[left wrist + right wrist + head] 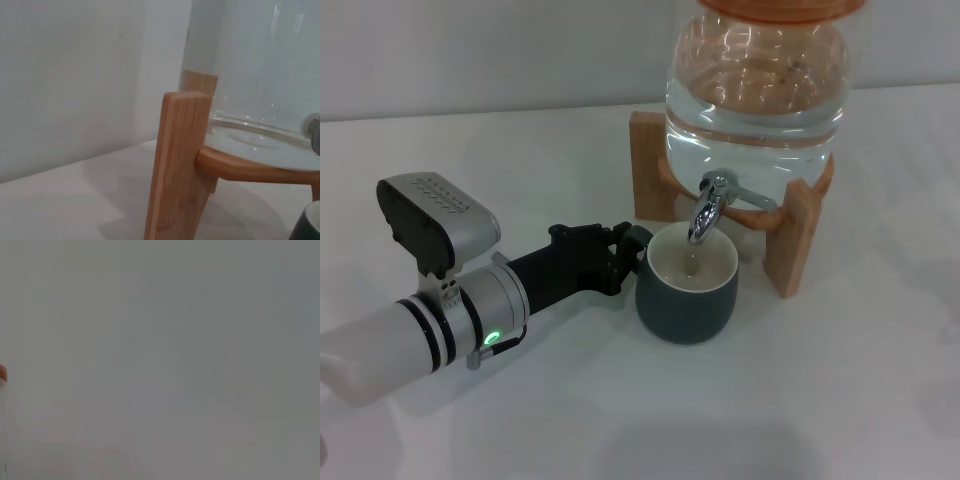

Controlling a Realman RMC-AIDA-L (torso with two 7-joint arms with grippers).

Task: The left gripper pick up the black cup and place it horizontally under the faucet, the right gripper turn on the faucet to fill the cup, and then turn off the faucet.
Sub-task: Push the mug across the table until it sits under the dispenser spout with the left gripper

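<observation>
I have the black cup (687,290) upright under the faucet (707,210), my left gripper (618,258) pinching its handle. My right gripper is out of view; next I bring it to the lever.

The black cup (688,290) stood upright on the white table, a rounded dark charcoal mug with a glossy cream inside, directly beneath the faucet (708,208). Its loop handle pointed toward the left gripper (616,258), whose black fingers were closed on it. The faucet, a small shiny chrome spigot with a lever handle, stuck out of the front of the clear glass jar, its spout aimed down into the cup's mouth. A little liquid showed at the cup's bottom.
</observation>
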